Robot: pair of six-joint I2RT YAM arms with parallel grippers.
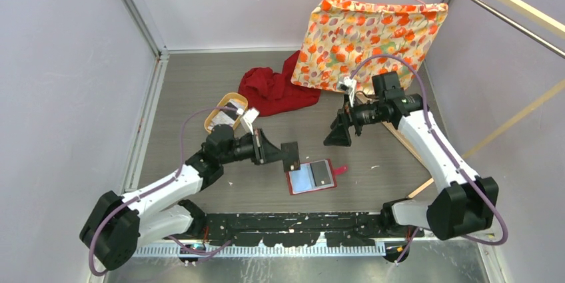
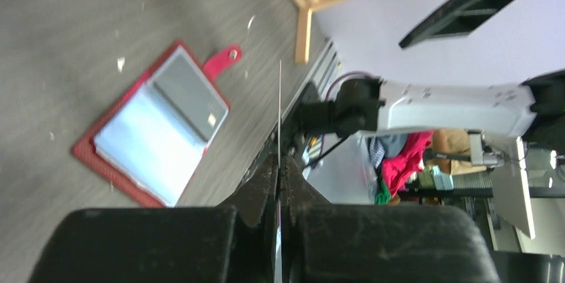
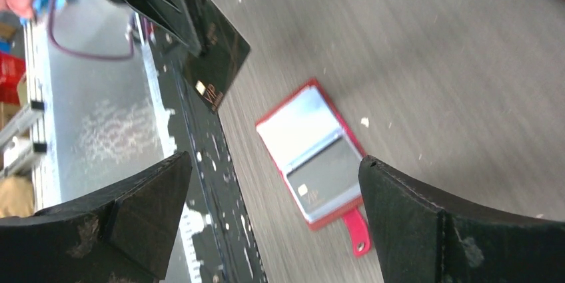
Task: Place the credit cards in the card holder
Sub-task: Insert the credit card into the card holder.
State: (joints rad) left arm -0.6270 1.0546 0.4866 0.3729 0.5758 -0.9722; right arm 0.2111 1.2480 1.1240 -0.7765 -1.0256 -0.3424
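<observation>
**Card pinched at left, holder open on table**

Left gripper (image 1: 280, 152): clamped tight on dark rectangular plastic card (image 1: 290, 155), jaws pressed against both faces. Holds it roughly flat, clear of the grey wood-grain table (image 1: 200, 76), just left of and above the red square leather-like card holder (image 1: 310, 176). From the left wrist, seen edge-on as a thin line rising out of the fingers. From the right wrist, shows a dark face with gold "VIP" print and a small chip.

Right gripper (image 1: 338, 135): jaws spread wide, nothing between them. Hangs above the table behind and right of the card holder, apart from it, pointing toward the left gripper.

Card holder: lies flat and open on the table between the two arms, near the front edge. Pale clear-window pocket on the left half, second dark card (image 1: 322, 172) lying on the right half, red snap tab (image 1: 340, 170) sticking out to the right.

Tan oval tray (image 1: 230, 96) behind the left arm, more cards (image 1: 225, 118) inside, count unclear. Crumpled red cloth (image 1: 273, 90) beyond it. Floral orange fabric bag (image 1: 366, 36) hanging at the back.
</observation>
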